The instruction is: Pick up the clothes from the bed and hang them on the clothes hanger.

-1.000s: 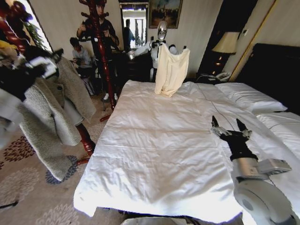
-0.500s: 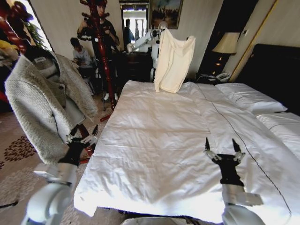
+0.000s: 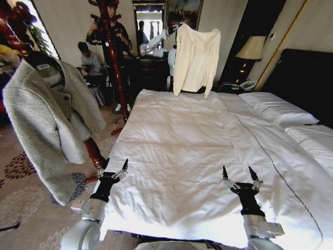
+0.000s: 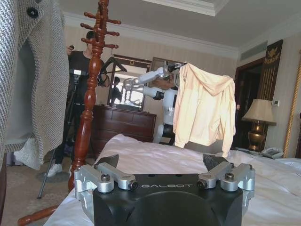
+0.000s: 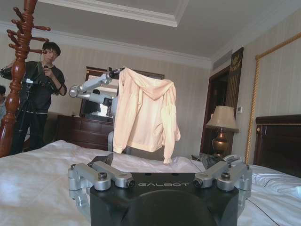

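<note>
The grey-beige knit jacket [image 3: 47, 122] hangs off the floor at the left, beside the bed [image 3: 177, 151]. A black clothes hanger [image 3: 35, 56] shows just above its collar; the rest is inside the jacket. In the left wrist view the jacket [image 4: 44, 70] hangs close by. My left gripper [image 3: 112, 171] is open and empty at the bed's near left corner, below and right of the jacket. My right gripper [image 3: 239, 177] is open and empty over the duvet near the front edge. Both jaws stand wide in the wrist views: left gripper [image 4: 160, 162], right gripper [image 5: 164, 160].
Another robot [image 3: 156, 44] at the far side holds up a cream hooded top [image 3: 196, 57]. A red wooden coat stand [image 3: 112, 57] stands left of the bed, another stand's leg [image 3: 93, 153] under the jacket. One person stands and another sits by the dresser. Pillows [image 3: 276, 109] and lamp [image 3: 252, 48] sit right.
My left arm has moved away from the jacket and dropped to the bed's near left corner. My right gripper drew back toward the front edge. The other robot raised the cream top.
</note>
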